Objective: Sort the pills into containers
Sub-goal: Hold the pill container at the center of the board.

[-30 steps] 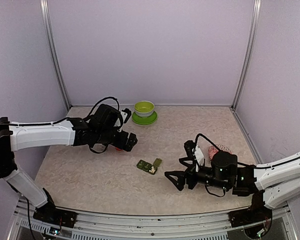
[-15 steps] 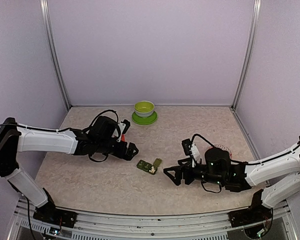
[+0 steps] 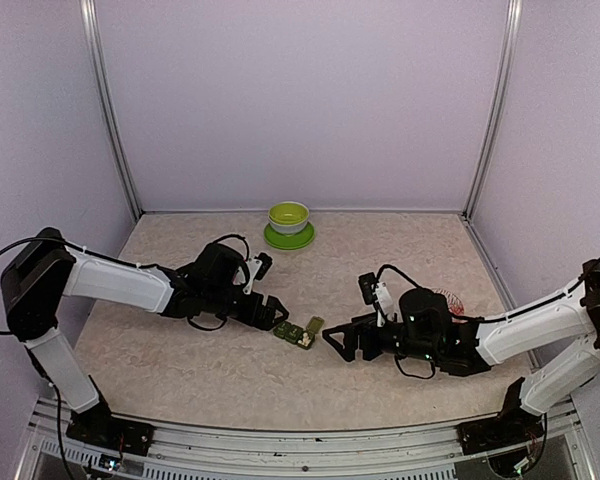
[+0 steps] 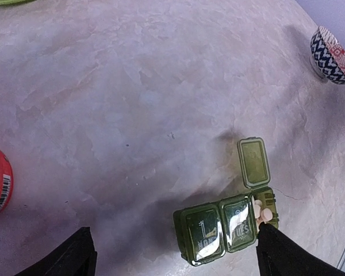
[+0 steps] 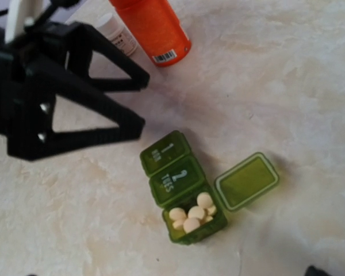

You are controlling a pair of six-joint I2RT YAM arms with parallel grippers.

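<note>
Two jaws, both spread wide, nothing held.

- Left gripper (image 3: 272, 316): low over the table (image 3: 380, 250), just at 9 o'clock of the containers (image 3: 298, 333), tips aimed at them.
- Right gripper (image 3: 338, 338): just at 3 o'clock of the same strip, tips aimed back at it. So it lies between my two grippers, a bit to 7 o'clock of table centre in the top view.
- Strip state: three joined dark green compartments. The two marked 1 and 2 are lidded. The third is open, its lid (image 5: 246, 180) flipped out flat to the side and attached.
- Pills (image 5: 192, 214): several pale round ones piled in the open compartment. None seen loose on the table.
- Left wrist view: strip lies between my fingers (image 4: 284, 256). The one by the open end looks very close to it, but touching or not, can't tell from this angle.
- Red bottle (image 5: 152, 29): standing upright, beyond the left gripper as the right wrist camera sees it, well apart from the strip. A small white labelled item (image 5: 114, 29) is just beside it, a bottle with its own cap.
- Lime-green bowl (image 3: 288, 215) on its saucer (image 3: 288, 240): 12 o'clock of the strip, near the back wall.
- Patterned bowl (image 3: 445, 298): 3 o'clock side, behind my right wrist.
</note>
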